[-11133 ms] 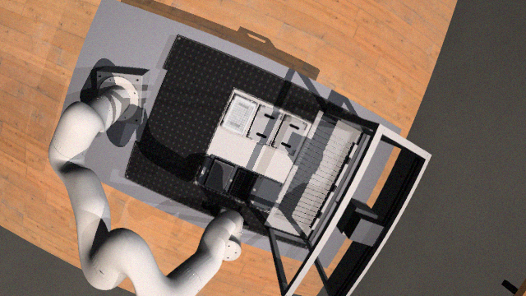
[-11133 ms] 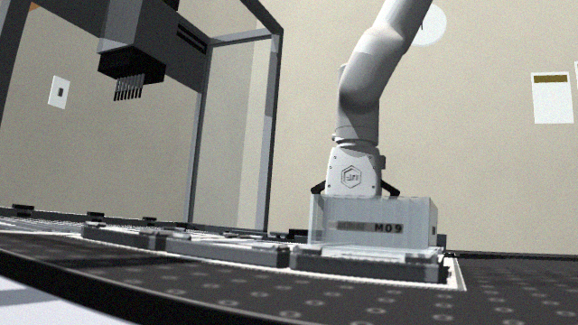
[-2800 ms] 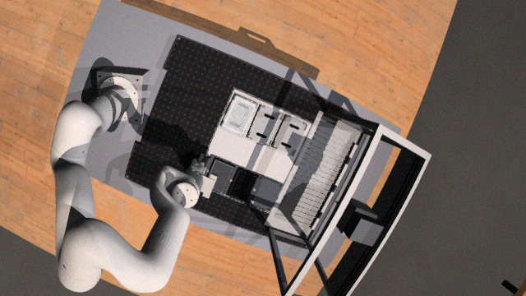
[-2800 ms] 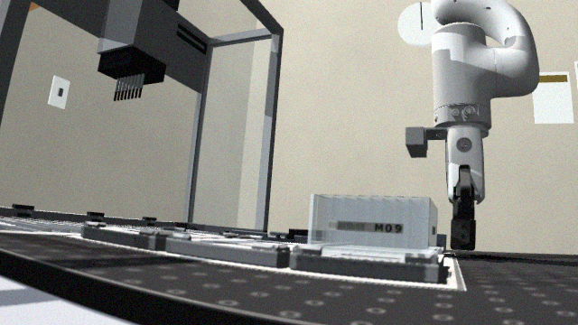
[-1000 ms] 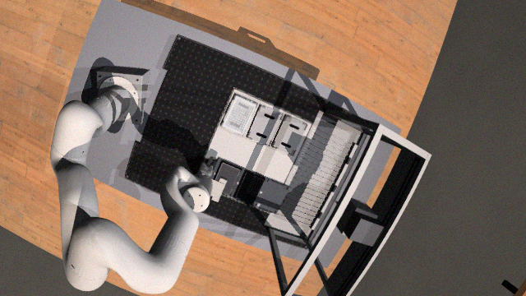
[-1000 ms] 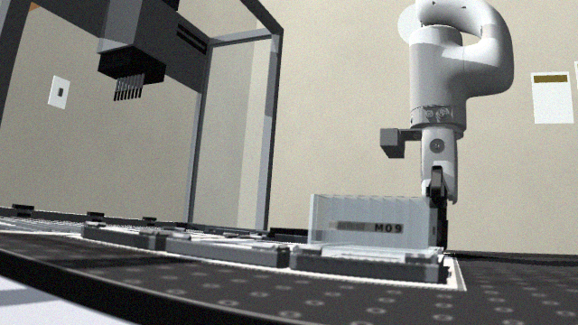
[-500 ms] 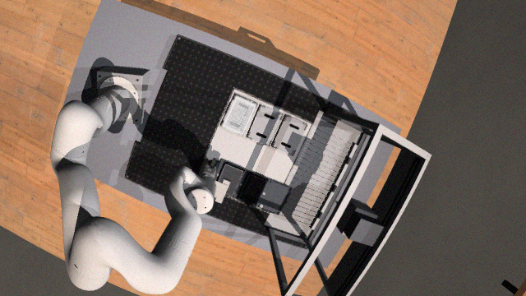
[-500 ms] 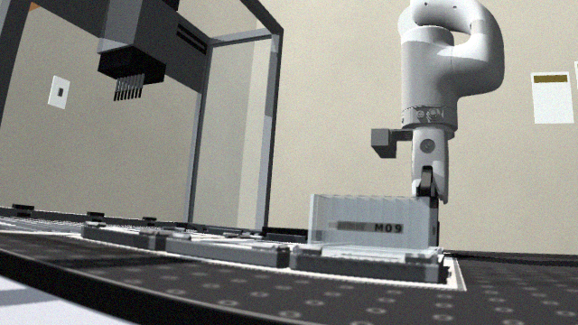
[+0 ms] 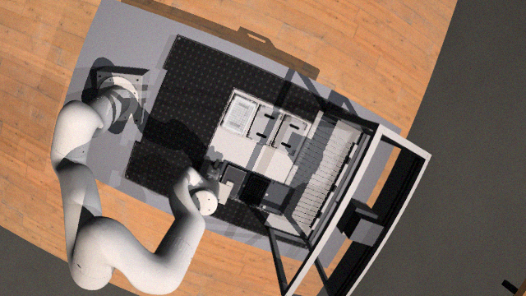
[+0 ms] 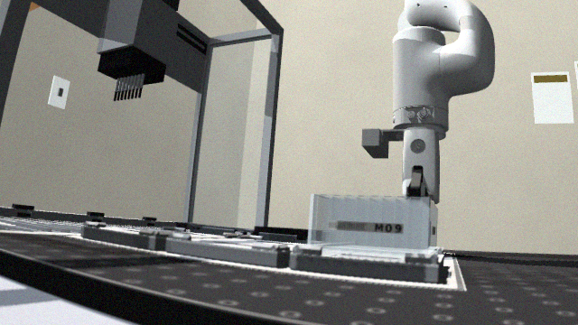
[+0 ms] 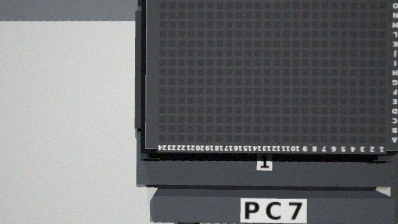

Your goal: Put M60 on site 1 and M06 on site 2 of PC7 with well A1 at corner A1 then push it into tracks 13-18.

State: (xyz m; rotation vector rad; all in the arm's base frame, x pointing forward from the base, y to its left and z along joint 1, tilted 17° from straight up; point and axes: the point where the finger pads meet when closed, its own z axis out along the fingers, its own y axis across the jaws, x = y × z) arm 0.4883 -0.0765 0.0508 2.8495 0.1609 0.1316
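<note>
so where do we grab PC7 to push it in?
Probably the handle block bearing the PC7 label, at the carrier's end beside site 1. Come from above, open gripper straddling it; the 384-well plate covers the deck behind.

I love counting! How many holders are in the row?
3. One holder sits under the white block; the middle holder and the far holder both look empty.
</note>
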